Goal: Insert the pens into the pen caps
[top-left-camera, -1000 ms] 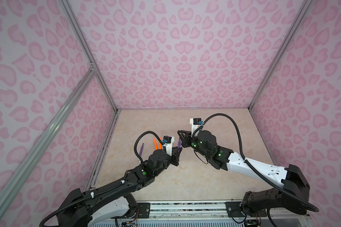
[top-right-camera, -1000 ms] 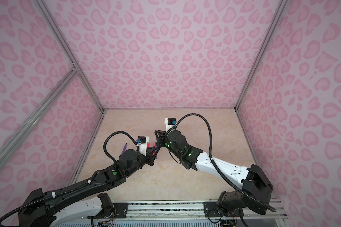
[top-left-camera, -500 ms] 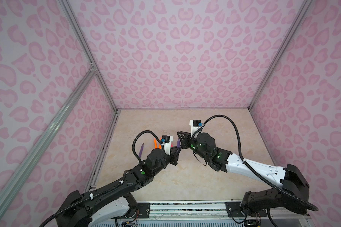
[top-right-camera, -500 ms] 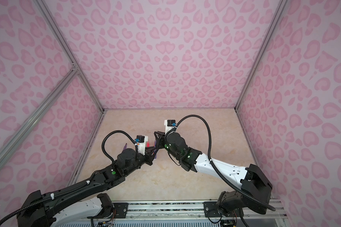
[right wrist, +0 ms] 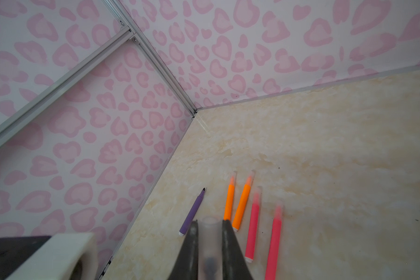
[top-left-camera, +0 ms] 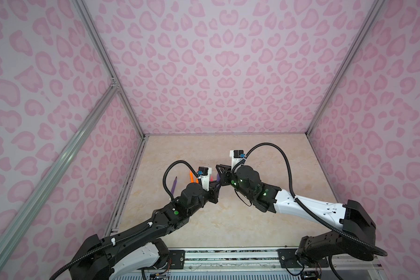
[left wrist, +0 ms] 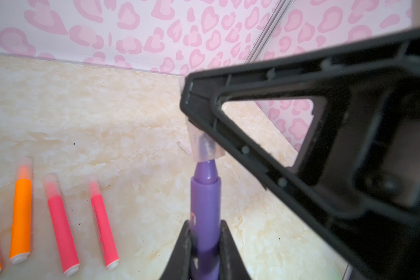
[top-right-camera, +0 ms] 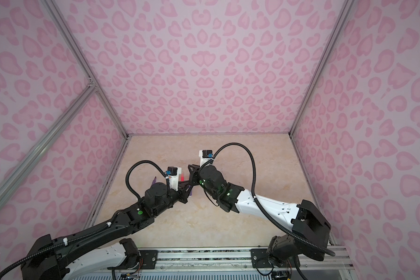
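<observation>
Two grippers meet just above the worktop (right wrist: 325, 145), near the centre in both top views.

- Pen side: the left gripper (left wrist: 205, 226) is clamped on a purple pen (left wrist: 205, 198), gripping the barrel with the tip end sticking out.
- Cap side: the right gripper (right wrist: 209, 224) is pinched on a clear cap (right wrist: 210, 247), open mouth toward the pen.
- Mating: the left wrist view shows the pen's tapered nose partly inside the cap (left wrist: 205, 148), shoulder and barrel outside. The right wrist view shows a dark tip through the cap wall.
- In a top view the left gripper (top-left-camera: 215, 189) and the right gripper (top-left-camera: 222, 177) are nearly touching, pen between them.

On the worktop, toward the left wall:
- Two orange pens (right wrist: 229, 202) (right wrist: 243, 203) and two pink-red pens (right wrist: 254, 228) (right wrist: 274, 240) lie in a loose row, each with a clear cap over its tip.
- A second purple pen (right wrist: 194, 211) lies beside the orange pair, nearer the wall, dark tip bare, not touching them.
</observation>
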Action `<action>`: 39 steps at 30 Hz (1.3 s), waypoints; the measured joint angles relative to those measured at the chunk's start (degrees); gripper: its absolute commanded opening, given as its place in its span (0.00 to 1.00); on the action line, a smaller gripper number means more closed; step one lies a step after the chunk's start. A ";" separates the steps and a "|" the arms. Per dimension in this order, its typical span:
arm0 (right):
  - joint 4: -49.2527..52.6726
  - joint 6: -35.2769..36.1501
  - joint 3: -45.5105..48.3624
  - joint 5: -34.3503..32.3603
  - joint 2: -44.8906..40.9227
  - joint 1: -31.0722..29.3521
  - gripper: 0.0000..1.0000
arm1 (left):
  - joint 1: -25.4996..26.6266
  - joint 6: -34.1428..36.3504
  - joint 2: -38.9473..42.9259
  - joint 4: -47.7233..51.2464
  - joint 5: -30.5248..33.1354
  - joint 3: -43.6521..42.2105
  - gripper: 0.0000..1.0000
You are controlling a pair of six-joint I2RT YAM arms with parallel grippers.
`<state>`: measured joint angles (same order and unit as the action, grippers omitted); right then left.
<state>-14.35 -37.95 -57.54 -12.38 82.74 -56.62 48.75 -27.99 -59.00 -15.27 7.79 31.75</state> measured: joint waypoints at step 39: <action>2.10 -0.50 -1.36 -1.09 -1.57 2.23 0.66 | -0.37 -0.02 0.46 0.17 -0.22 0.15 0.03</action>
<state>-12.25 -38.46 -58.89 -13.47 81.17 -54.39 48.38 -28.01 -58.54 -15.09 7.57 31.90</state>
